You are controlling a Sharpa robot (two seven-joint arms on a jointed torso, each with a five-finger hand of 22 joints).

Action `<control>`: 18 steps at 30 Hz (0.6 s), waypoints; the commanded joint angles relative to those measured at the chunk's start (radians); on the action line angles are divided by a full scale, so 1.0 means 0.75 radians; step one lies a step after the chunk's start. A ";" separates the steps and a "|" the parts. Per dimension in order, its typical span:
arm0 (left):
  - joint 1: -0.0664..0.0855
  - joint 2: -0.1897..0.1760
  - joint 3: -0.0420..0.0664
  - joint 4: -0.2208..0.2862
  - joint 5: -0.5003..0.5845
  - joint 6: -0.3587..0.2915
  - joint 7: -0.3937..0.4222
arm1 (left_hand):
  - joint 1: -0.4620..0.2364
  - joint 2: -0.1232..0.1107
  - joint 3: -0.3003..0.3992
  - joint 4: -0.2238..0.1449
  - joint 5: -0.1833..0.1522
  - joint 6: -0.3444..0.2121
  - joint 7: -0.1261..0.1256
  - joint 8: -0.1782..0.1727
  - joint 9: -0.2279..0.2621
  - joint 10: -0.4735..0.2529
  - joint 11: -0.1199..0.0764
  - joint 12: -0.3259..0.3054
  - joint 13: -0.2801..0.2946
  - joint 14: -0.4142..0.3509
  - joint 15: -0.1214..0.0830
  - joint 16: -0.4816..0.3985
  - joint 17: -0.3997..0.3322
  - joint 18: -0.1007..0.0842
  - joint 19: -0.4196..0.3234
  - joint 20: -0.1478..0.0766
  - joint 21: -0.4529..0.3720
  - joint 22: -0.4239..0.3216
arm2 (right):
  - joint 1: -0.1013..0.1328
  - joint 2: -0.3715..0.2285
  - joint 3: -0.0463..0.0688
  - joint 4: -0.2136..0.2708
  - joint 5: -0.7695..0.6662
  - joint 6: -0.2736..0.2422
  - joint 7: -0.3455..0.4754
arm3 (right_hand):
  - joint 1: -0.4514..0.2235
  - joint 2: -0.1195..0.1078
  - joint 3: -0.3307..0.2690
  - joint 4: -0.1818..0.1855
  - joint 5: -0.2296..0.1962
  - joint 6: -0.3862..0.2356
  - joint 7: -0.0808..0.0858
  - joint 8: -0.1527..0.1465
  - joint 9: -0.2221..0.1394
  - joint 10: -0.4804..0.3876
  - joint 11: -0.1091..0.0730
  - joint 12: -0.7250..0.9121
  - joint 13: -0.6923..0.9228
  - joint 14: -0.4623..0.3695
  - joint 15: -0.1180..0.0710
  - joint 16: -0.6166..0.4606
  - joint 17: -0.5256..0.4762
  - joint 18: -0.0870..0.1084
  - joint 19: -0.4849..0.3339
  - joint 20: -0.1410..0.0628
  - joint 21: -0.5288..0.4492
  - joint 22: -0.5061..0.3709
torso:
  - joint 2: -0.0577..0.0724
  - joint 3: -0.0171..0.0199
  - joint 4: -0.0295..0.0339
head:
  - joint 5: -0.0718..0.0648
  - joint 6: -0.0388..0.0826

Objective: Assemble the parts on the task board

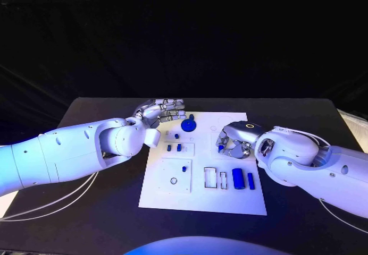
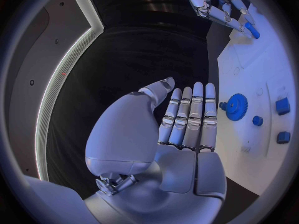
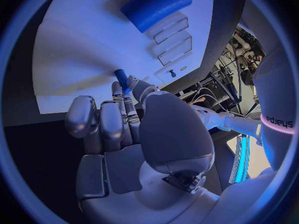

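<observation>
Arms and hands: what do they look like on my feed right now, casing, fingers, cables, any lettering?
Both arms are smooth white rounded shells. The left hand and right hand are silver metal, with segmented fingers and pale palm panels. Thin light cables loop under the left arm. Dark lettering marks the right forearm casing, too bent to read surely.

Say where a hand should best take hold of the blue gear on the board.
Probably by the toothed rim of the blue gear, pinched from above across opposite edges: it lies flat on the task board, so only its rim gives purchase. The left hand is closest.
</observation>
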 commanded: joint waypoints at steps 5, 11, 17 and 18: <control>0.000 0.000 0.001 0.004 0.002 0.029 0.004 | 0.003 0.013 -0.004 0.000 0.006 0.009 0.004 0.008 0.000 0.007 -0.003 0.009 -0.002 0.005 0.000 -0.006 -0.002 0.026 0.007 -0.002 0.004 -0.002 | -0.004 0.010 -0.002 -0.009 -0.041 -0.080 -0.039 | 0.002 0.023 0.032 0.001 -0.017 0.033 -0.004 0.019 0.008 0.040 -0.010 0.002 0.005 0.038 -0.013 0.017 0.011 -0.013 0.019 -0.003 0.021 0.023 | -0.001 0.0003 0.0000 | 0.001 -0.003; 0.000 -0.001 0.001 0.004 0.002 0.024 0.007 | -0.001 0.013 -0.004 0.002 0.005 0.008 0.005 0.009 0.000 0.007 -0.002 0.008 -0.002 0.007 0.000 -0.009 -0.004 0.025 0.008 -0.002 0.003 -0.005 | -0.005 -0.002 -0.002 0.022 -0.055 -0.123 -0.046 | 0.004 0.022 0.044 -0.002 -0.020 0.047 -0.009 0.025 0.012 0.060 -0.015 0.002 0.007 0.039 -0.017 0.023 0.017 -0.015 0.026 -0.006 0.029 0.036 | 0.000 0.0021 -0.0002 | 0.004 -0.006; 0.000 -0.002 0.001 0.004 0.002 0.024 0.008 | -0.001 0.013 -0.004 0.003 0.005 0.008 0.005 0.009 0.000 0.007 -0.002 0.008 -0.002 0.008 0.000 -0.009 -0.005 0.025 0.008 -0.002 0.003 -0.005 | -0.003 -0.054 0.009 0.108 -0.034 -0.184 -0.044 | 0.007 0.019 0.051 -0.007 -0.020 0.052 -0.011 0.027 0.014 0.067 -0.017 0.000 0.007 0.039 -0.019 0.026 0.020 -0.017 0.032 -0.008 0.035 0.046 | -0.002 0.0003 -0.0008 | 0.007 -0.005; 0.000 -0.002 0.001 0.003 0.002 0.024 0.008 | -0.001 0.013 -0.004 0.003 0.005 0.008 0.005 0.009 0.000 0.007 -0.002 0.008 -0.002 0.008 0.000 -0.009 -0.005 0.025 0.008 -0.002 0.003 -0.005 | -0.001 -0.070 0.013 0.133 -0.026 -0.195 -0.044 | 0.007 0.018 0.051 -0.007 -0.020 0.053 -0.011 0.027 0.014 0.068 -0.017 0.000 0.007 0.039 -0.019 0.027 0.021 -0.018 0.033 -0.009 0.037 0.048 | -0.002 -0.0001 -0.0006 | 0.007 -0.005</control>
